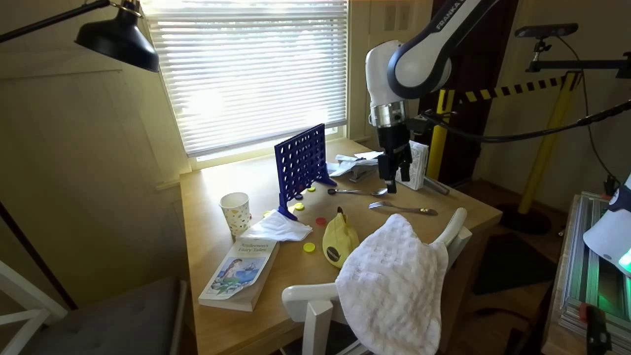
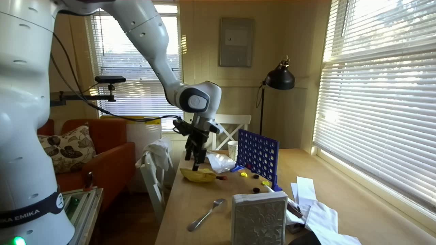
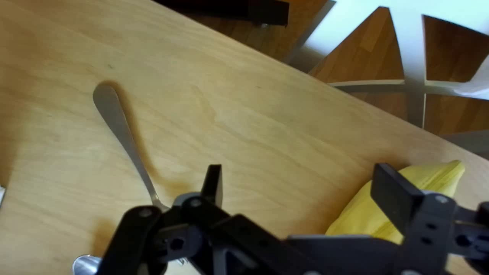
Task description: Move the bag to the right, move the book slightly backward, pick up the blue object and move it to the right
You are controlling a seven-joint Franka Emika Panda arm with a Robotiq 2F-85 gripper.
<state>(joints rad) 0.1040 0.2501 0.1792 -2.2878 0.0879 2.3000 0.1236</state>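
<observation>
Waffle-textured towel (image 1: 394, 291), draped over a white chair (image 1: 315, 328); thick book (image 1: 240, 268), lying flat; plump banana-shaped pouch (image 1: 340, 241); spotted cup (image 1: 234, 214); blue plastic grid (image 1: 300, 159), pierced with round holes, upright on the wooden worktop (image 1: 296, 266) beyond the pouch, small discs (image 1: 299, 206) near its base; end effector (image 1: 398, 184), jaws spread, hanging over the worktop; slatted blind (image 1: 266, 74) behind.
</observation>
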